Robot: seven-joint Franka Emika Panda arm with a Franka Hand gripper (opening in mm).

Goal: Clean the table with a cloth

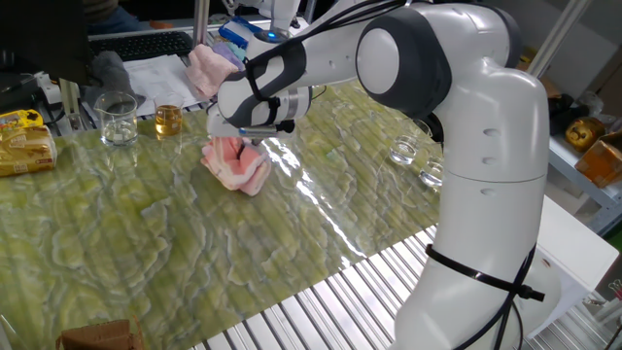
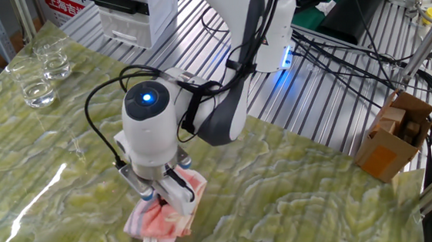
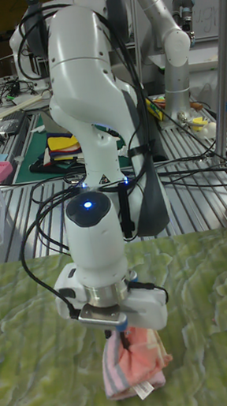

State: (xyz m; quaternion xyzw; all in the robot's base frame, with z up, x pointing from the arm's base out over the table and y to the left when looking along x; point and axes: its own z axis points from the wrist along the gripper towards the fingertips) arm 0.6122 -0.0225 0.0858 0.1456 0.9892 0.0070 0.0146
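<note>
The salmon-pink cloth [image 1: 236,165] lies bunched on the green-yellow marbled table [image 1: 194,243]. My gripper [image 1: 240,146] points straight down into it, shut on the cloth and pressing it against the surface. From the other side, the cloth [image 2: 160,220] spreads out under the fingers [image 2: 178,203] near the table's [image 2: 284,201] middle. In the tall view the gripper [image 3: 120,335] pinches the top of the cloth [image 3: 136,364], whose white tag hangs toward the camera. The cloth hides the fingertips.
A glass beaker [image 1: 117,117] and a small glass of amber liquid [image 1: 167,120] stand just behind the cloth. A paler pink cloth [image 1: 204,66] and grey glove [image 1: 110,68] lie further back. Small glasses [image 1: 403,151] stand at the right, a yellow package [image 1: 24,141] at the left.
</note>
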